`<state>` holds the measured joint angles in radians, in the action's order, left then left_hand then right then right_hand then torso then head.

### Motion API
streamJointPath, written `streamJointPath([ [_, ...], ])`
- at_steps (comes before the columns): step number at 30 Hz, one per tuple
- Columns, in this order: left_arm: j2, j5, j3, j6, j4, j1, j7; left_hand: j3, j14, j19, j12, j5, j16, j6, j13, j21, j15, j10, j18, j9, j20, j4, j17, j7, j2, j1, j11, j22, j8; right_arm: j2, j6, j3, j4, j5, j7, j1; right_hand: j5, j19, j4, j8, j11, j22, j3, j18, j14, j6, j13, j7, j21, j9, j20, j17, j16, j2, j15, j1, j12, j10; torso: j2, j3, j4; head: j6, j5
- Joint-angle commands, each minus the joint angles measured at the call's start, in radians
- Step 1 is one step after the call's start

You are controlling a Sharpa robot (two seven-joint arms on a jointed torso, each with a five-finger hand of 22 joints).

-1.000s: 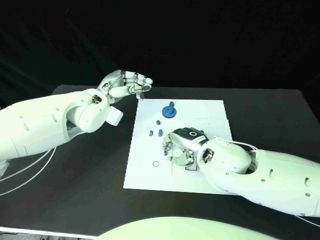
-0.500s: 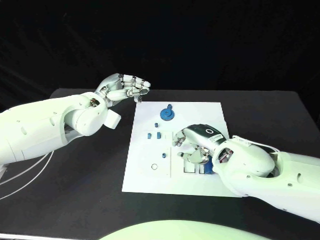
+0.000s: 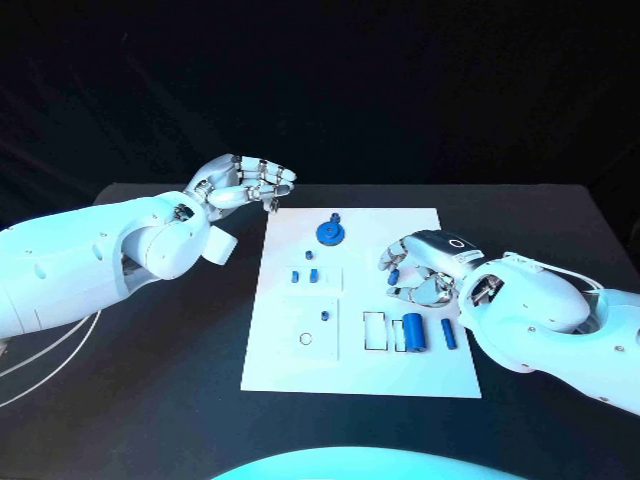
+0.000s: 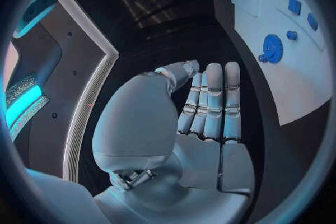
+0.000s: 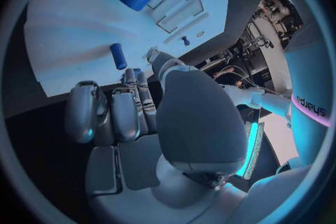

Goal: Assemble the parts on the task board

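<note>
Right hand (image 3: 424,268) over task board (image 3: 361,372), blue cylinder (image 3: 412,331) beside slots

Small blue part (image 3: 394,279) by right hand (image 3: 424,268) — grip unclear, half-hidden.

We see the right hand (image 3: 424,268) move from the lower middle of the white board (image 3: 284,360) up toward its right edge, and it now sits higher on the board than a second ago. Where it hovered before, the board lies uncovered and shows a thick blue cylinder (image 3: 412,332) by the slots and a thin blue pin (image 3: 447,333) just beside it, both hidden at the start. The right hand's fingers (image 3: 402,272) are curled, with a small blue piece (image 3: 394,280) at their tips; we cannot tell whether it is gripped. The left hand (image 3: 244,182) stays still near the board's top left corner.
</note>
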<state>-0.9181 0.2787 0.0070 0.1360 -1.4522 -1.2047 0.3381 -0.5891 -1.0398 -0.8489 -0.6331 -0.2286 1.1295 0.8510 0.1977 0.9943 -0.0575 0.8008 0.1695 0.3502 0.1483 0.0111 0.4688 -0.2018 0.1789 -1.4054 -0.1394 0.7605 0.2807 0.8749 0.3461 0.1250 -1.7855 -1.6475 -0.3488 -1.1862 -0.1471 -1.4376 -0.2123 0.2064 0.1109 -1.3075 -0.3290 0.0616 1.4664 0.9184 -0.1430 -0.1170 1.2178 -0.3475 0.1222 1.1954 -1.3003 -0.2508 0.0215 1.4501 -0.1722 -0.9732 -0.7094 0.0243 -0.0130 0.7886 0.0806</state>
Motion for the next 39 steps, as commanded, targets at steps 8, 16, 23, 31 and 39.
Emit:
streamJointPath([
  [8,-0.001,0.004,-0.001,-0.02,-0.003,0.0,0.002,0.007,0.005,0.003,-0.004,-0.003,0.007,-0.005,-0.002,-0.005,-0.003,-0.008,0.016,0.002,0.005,0.002,0.001,0.001,-0.01,0.003,0.0,-0.001,0.005,-0.006,-0.033,-0.001,0.035,0.006,0.01,-0.006,0.005,-0.004,-0.026,-0.009,-0.002,-0.171,0.038,0.005,0.012,0.006,0.004,0.009,0.001,0.003,0.004,0.003,-0.006,0.014,0.003,0.043,-0.026,0.011,-0.002,-0.0016,0.0009,-0.001,-0.003],
  [16,-0.002,0.005,-0.001,-0.022,-0.005,0.0,-0.001,0.007,0.005,0.003,-0.004,-0.003,0.007,-0.005,-0.002,-0.005,-0.003,-0.008,0.016,0.002,0.005,0.002,0.001,0.001,-0.01,0.003,0.0,-0.001,0.005,-0.03,-0.04,-0.001,0.072,-0.001,0.004,-0.007,-0.008,-0.014,-0.039,-0.011,-0.006,-0.177,0.01,0.002,0.018,0.025,0.007,0.007,0.019,0.004,0.0,0.011,-0.017,0.032,-0.001,0.077,-0.054,-0.005,-0.001,-0.002,0.002,-0.001,-0.004],
  [23,-0.003,0.005,-0.001,-0.023,-0.005,0.0,-0.002,0.007,0.006,0.003,-0.005,-0.003,0.008,-0.005,-0.002,-0.005,-0.003,-0.009,0.016,0.002,0.005,0.002,0.001,0.001,-0.011,0.004,0.0,-0.001,0.006,-0.048,-0.041,-0.001,0.092,-0.004,0.006,-0.007,-0.018,-0.022,-0.046,-0.008,-0.009,-0.183,-0.023,-0.002,0.024,0.046,0.013,0.004,0.038,0.003,-0.002,0.019,-0.026,0.036,-0.004,0.086,-0.069,-0.022,-0.001,-0.0019,0.0027,-0.003,-0.006],
  [31,-0.004,0.005,-0.001,-0.023,-0.006,0.0,-0.002,0.007,0.006,0.003,-0.005,-0.003,0.008,-0.005,-0.002,-0.005,-0.003,-0.009,0.015,0.002,0.005,0.002,0.001,0.001,-0.011,0.004,0.0,-0.001,0.006,-0.059,-0.08,0.002,0.1,-0.004,0.008,-0.006,-0.017,-0.047,-0.057,0.008,-0.036,-0.199,-0.089,-0.013,0.031,0.095,0.023,-0.002,0.098,-0.007,-0.021,0.029,-0.035,0.026,-0.026,0.079,-0.084,-0.112,-0.001,-0.0014,0.0006,0.001,-0.004],
  [39,-0.006,0.005,-0.001,-0.024,-0.006,0.0,-0.005,0.007,0.006,0.003,-0.005,-0.003,0.008,-0.005,-0.002,-0.005,-0.003,-0.009,0.015,0.002,0.005,0.002,0.001,0.001,-0.011,0.004,0.0,-0.001,0.006,-0.061,-0.094,0.003,0.109,-0.009,0.003,-0.006,-0.017,-0.051,-0.053,0.015,-0.042,-0.202,-0.109,-0.015,0.032,0.111,0.026,-0.002,0.11,-0.013,-0.026,0.033,-0.038,0.024,-0.03,0.077,-0.081,-0.138,0.0,-0.0007,0.0007,0.002,-0.005],
])
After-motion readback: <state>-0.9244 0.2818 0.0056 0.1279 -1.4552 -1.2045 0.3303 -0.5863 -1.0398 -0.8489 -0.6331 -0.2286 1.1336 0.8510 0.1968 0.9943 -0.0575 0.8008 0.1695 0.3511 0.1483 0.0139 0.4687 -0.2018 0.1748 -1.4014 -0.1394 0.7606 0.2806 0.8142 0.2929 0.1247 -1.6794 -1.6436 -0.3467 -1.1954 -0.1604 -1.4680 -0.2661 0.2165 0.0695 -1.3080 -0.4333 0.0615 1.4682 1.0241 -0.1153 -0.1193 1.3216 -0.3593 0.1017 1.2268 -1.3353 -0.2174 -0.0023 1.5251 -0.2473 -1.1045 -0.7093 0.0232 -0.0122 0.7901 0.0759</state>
